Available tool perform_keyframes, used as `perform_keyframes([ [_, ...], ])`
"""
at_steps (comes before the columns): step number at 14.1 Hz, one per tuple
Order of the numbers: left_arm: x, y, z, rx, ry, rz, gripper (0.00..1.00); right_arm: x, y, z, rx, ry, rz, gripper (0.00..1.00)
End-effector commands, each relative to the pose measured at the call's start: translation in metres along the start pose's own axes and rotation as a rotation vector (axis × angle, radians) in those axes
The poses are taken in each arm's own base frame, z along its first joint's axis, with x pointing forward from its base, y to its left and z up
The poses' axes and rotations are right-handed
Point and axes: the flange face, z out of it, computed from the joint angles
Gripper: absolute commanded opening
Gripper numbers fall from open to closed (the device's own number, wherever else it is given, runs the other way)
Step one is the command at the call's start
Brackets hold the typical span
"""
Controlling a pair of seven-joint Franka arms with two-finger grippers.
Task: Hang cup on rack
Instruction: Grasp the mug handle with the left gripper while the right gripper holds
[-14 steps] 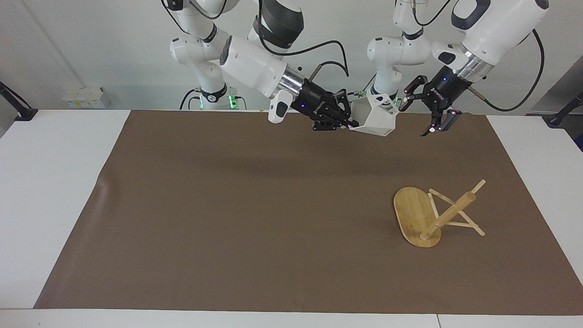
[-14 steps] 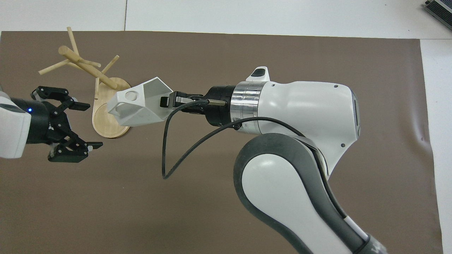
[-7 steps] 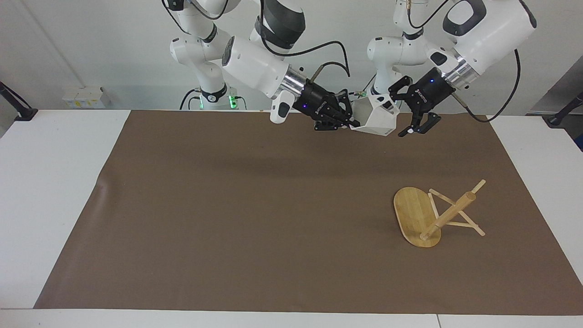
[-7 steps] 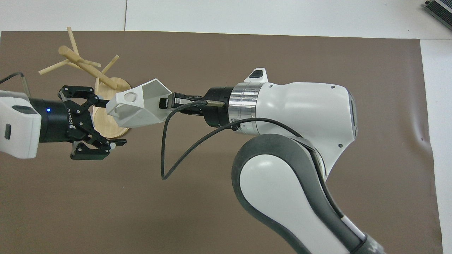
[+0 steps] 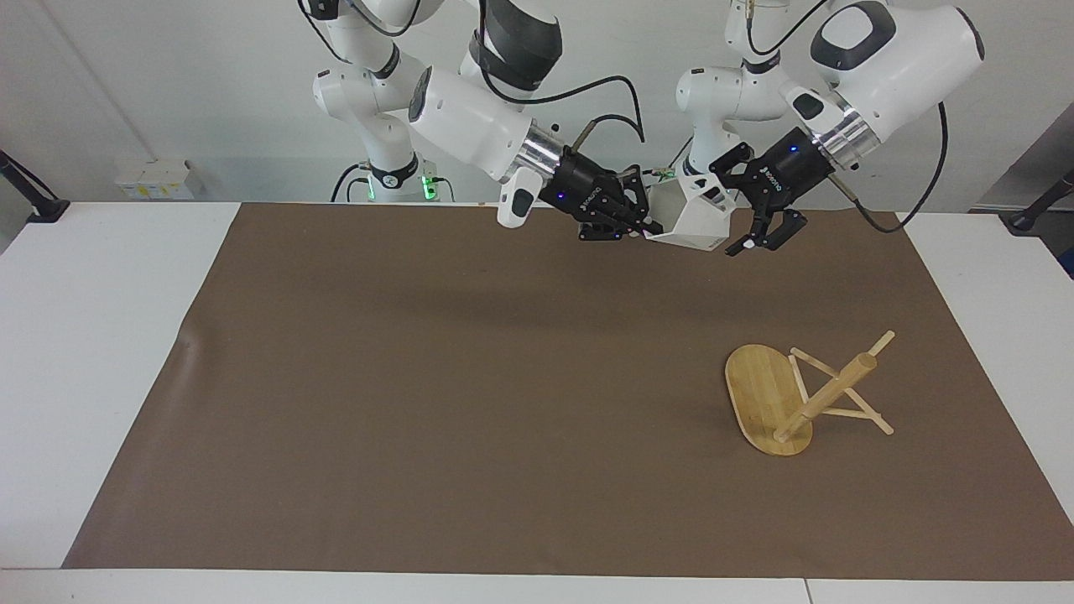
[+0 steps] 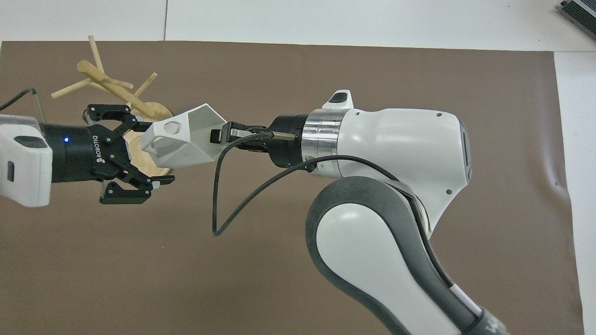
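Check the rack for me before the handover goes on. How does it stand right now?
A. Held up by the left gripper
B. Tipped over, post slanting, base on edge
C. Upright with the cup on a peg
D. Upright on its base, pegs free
D: the rack stands upright on the brown mat, its base flat and its post straight up, untouched, while the right gripper holds the cup in the air.

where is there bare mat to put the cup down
Bare mat runs from the upright rack to the right arm's end. Crowded spot: the air near the robots, where the right gripper holds the cup at the open left gripper.
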Motion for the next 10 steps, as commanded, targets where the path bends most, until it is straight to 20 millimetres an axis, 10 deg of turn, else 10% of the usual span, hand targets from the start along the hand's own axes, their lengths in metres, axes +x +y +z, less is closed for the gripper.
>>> perform_keyframes([
  [1, 0.0041, 0.0036, 0.0076, 0.009, 0.026, 0.026, 1.0, 0.0005, -0.0011, -0.0004, 0.006, 0.014, 0.027, 0.0],
  [7, 0.0112, 0.0092, 0.0128, 0.0, 0.028, 0.041, 1.0, 0.0003, -0.0004, -0.0001, 0.005, 0.014, 0.028, 0.0],
  [8, 0.0112, 0.0091, 0.0126, 0.002, 0.029, 0.044, 0.83, 0.0003, -0.0004, -0.0001, 0.005, 0.014, 0.028, 0.0],
  [9, 0.0117, 0.0094, 0.013, 0.002, 0.029, 0.048, 0.26, 0.0001, 0.0003, 0.0003, 0.004, 0.013, 0.029, 0.0],
  [10, 0.0118, 0.0094, 0.013, 0.002, 0.03, 0.041, 0.0, -0.0003, 0.0002, 0.0, 0.003, 0.013, 0.029, 0.0],
])
